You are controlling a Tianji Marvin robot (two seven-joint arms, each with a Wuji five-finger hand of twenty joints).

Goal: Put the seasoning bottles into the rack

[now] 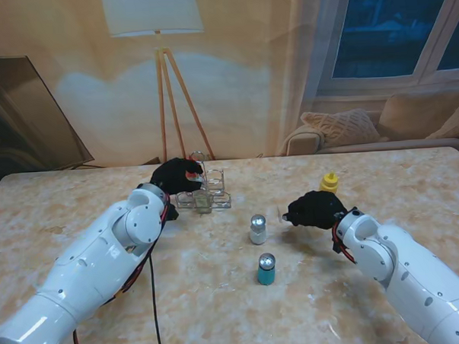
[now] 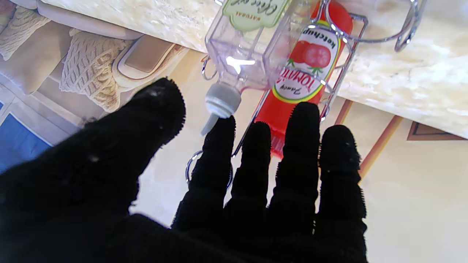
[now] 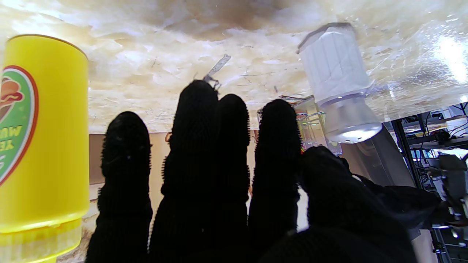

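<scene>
Already in the rack (image 1: 204,196), upper centre of frame: ketchup bottle (image 2: 305,69) and clear oil bottle (image 2: 252,44). We logged three outstanding on the surface (image 1: 78,201): white shaker (image 1: 258,229), teal shaker (image 1: 266,269), yellow bottle (image 1: 329,183). Our left hand (image 1: 176,175) was spread and right hand (image 1: 315,210) partly closed, both holding nothing.

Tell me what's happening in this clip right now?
A two-armed robot is loading seasoning bottles into a wire rack at the far side of the table. The left hand is at the rack, fingers spread, next to a ketchup bottle and a clear oil bottle already in it. The right hand is partly closed beside the yellow mustard bottle, holding nothing. A white shaker and a teal shaker stand loose on the table.
</scene>
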